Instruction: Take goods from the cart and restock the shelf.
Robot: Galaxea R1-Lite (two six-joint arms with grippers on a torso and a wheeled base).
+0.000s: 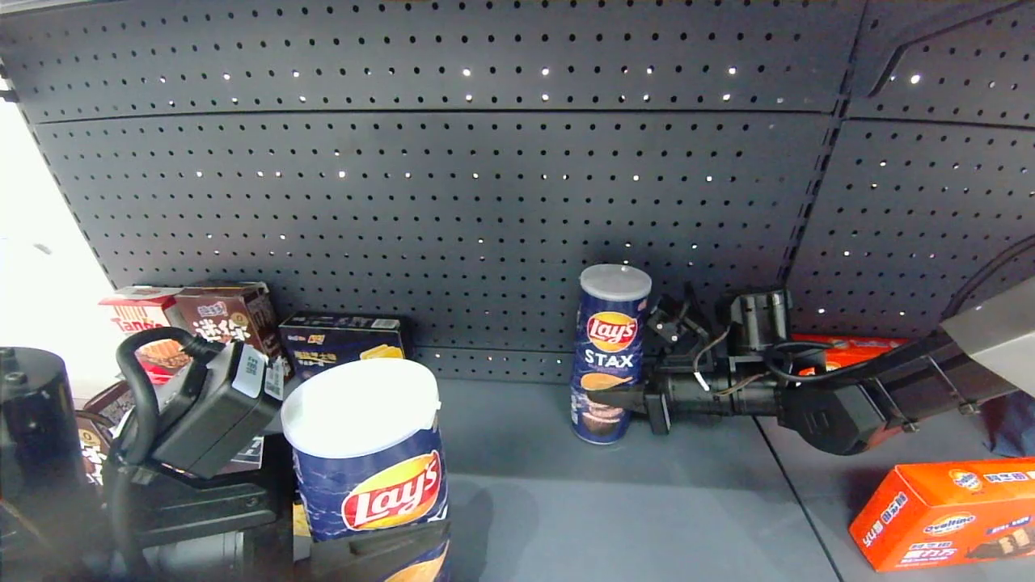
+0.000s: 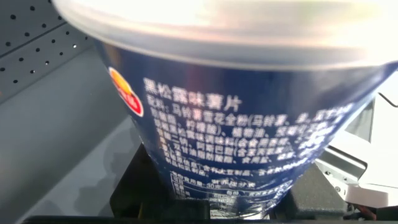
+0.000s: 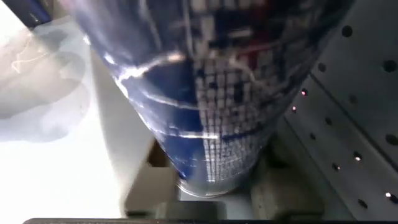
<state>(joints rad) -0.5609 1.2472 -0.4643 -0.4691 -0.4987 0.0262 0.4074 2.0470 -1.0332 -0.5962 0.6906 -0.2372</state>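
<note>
Two tall dark-blue chip cans with pale lids are in play. One can (image 1: 612,347) stands upright on the grey shelf board (image 1: 566,501), close to the pegboard back wall. My right gripper (image 1: 606,402) comes in from the right and is shut on its lower half; the right wrist view has that can (image 3: 205,93) between the gripper's (image 3: 205,193) fingers. The second can (image 1: 368,461) is held upright at the front left, in front of the shelf, with my left gripper (image 1: 380,554) shut on its middle. In the left wrist view this can (image 2: 236,124) rises from the gripper (image 2: 217,208).
At the shelf's back left stand a red box (image 1: 133,311), a brown box (image 1: 230,315) and a dark box (image 1: 344,343). An orange box (image 1: 946,513) lies at the front right, another (image 1: 841,347) behind my right arm. Bare shelf lies between the two cans.
</note>
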